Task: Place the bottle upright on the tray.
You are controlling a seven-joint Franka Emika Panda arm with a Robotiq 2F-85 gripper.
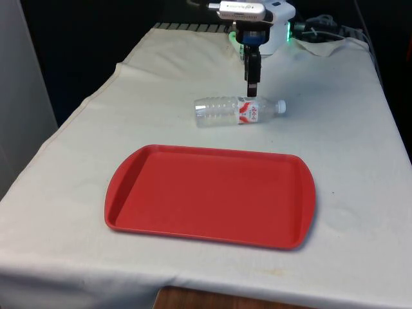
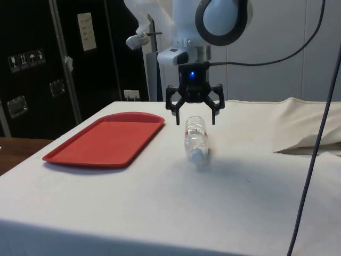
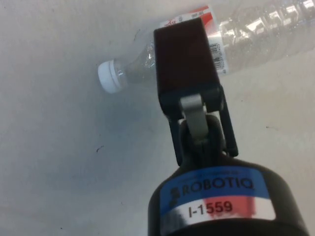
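**Water bottle on its side, gripper spread above it**

The clear plastic water bottle (image 1: 238,111) lies flat on the white tablecloth (image 1: 347,129), its white cap (image 1: 281,105) pointing toward the front view's right and a red-and-white label (image 1: 250,111) wrapped near the neck. It rests just beyond the far edge of the red tray (image 1: 209,196), apart from it. The black gripper (image 2: 193,114) hangs directly over the bottle near the label, fingers spread wide, one to each side of the body and not touching it. In the wrist view one finger (image 3: 184,59) overlaps the label.
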